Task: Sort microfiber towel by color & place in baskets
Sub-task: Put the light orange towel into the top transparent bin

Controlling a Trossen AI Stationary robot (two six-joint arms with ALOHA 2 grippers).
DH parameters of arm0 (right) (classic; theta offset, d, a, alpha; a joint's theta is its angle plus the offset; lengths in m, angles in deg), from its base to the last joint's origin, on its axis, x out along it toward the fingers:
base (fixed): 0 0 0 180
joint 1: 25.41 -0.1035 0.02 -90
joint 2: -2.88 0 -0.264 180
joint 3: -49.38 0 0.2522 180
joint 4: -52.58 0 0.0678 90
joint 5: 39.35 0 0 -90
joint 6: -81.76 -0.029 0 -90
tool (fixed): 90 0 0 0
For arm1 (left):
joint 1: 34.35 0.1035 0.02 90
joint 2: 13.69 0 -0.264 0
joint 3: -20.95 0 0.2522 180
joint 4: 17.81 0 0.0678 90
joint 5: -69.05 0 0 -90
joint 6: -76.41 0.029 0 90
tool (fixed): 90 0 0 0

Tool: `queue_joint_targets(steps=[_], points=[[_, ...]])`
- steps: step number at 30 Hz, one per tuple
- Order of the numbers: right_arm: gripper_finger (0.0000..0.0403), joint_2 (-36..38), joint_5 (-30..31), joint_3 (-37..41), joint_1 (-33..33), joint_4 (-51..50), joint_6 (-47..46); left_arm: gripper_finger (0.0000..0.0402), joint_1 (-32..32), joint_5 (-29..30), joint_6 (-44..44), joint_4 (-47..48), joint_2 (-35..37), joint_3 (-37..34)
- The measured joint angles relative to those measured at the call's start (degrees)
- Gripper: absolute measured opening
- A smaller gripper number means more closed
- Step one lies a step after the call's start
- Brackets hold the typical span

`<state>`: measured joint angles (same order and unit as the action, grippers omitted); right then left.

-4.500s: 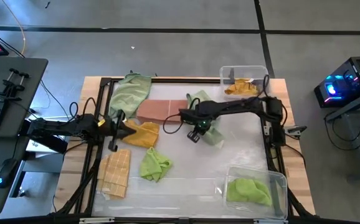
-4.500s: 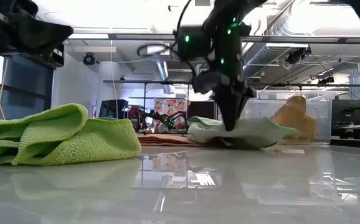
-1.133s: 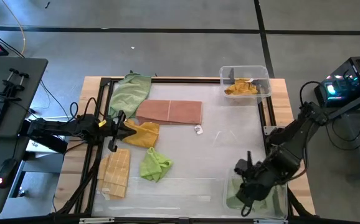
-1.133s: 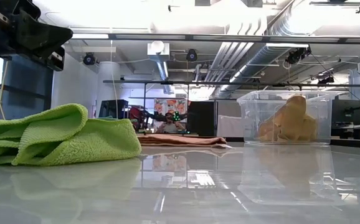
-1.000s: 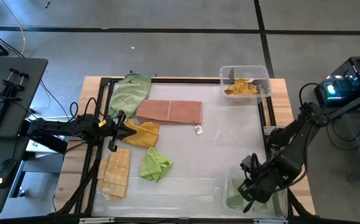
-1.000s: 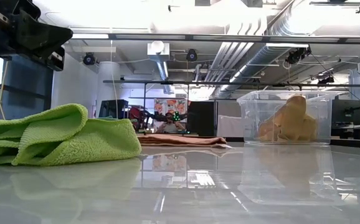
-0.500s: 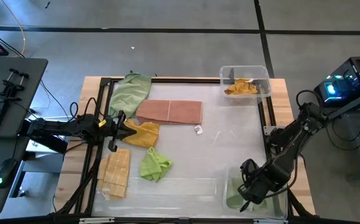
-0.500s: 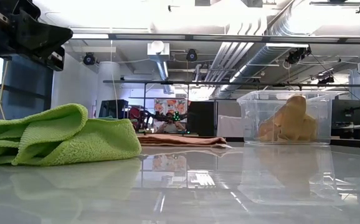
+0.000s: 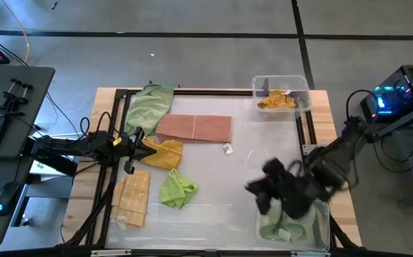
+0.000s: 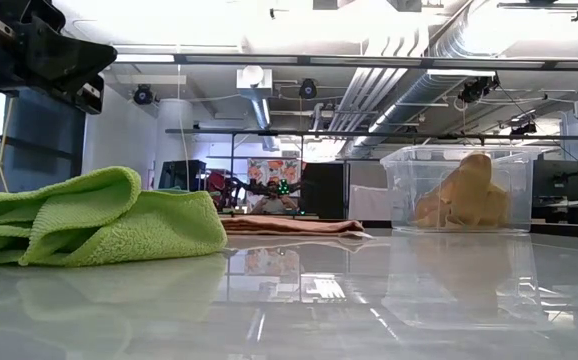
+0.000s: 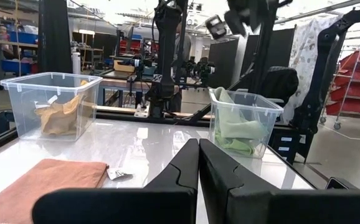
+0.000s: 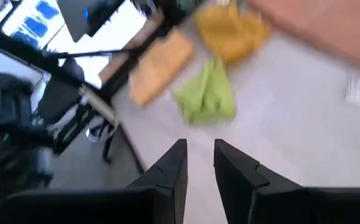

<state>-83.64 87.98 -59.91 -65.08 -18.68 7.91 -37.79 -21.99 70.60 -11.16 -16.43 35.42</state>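
The right gripper point(image 9: 267, 191) is seen blurred in the high view, above the table point(image 9: 214, 164) just beside the near basket point(image 9: 319, 208). In the right wrist view its two fingers point(image 12: 170, 167) are held apart by a narrow gap, and nothing is gripped between them. The near basket, at the right front corner of the table, holds light green towels point(image 9: 286, 225). The far basket point(image 9: 281, 84), at the right rear corner, holds a yellow towel point(image 9: 276, 101); in the low view this tub point(image 10: 459, 190) is seen with the towel standing up inside it.

The left gripper point(image 9: 136, 146) is kept at the left edge of the table, close to a yellow towel point(image 9: 162, 153); its fingers point(image 11: 181, 168) are pressed together and are empty.

Several towels are left outside the baskets. A crumpled green towel point(image 9: 177, 189) lies in front of the yellow one, and a folded tan towel point(image 9: 132, 198) lies beside it, near the left front corner. A flat salmon-pink towel point(image 9: 194, 128) is spread near the rear, and a pale green towel point(image 9: 150, 104) lies at the left rear corner, partly over the frame. A small white tag point(image 9: 227, 148) is seen on the table near the pink towel.
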Motion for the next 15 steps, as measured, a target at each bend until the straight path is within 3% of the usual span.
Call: queue_joint_targets(steps=[3,7,15], points=[[0.0071,-0.4,-2.6,0.0,7.9,4.1,9.0,0.0,0.0,0.0,0.0,0.0,0.0,0.0],[0.0081,-2.5,-10.4,0.0,19.0,7.4,20.6,0.0,0.0,0.0,0.0,0.0,0.0,0.0],[0.0175,-11.4,-30.5,0.0,38.0,12.6,36.6,0.0,0.0,0.0,0.0,0.0,0.0,0.0]])
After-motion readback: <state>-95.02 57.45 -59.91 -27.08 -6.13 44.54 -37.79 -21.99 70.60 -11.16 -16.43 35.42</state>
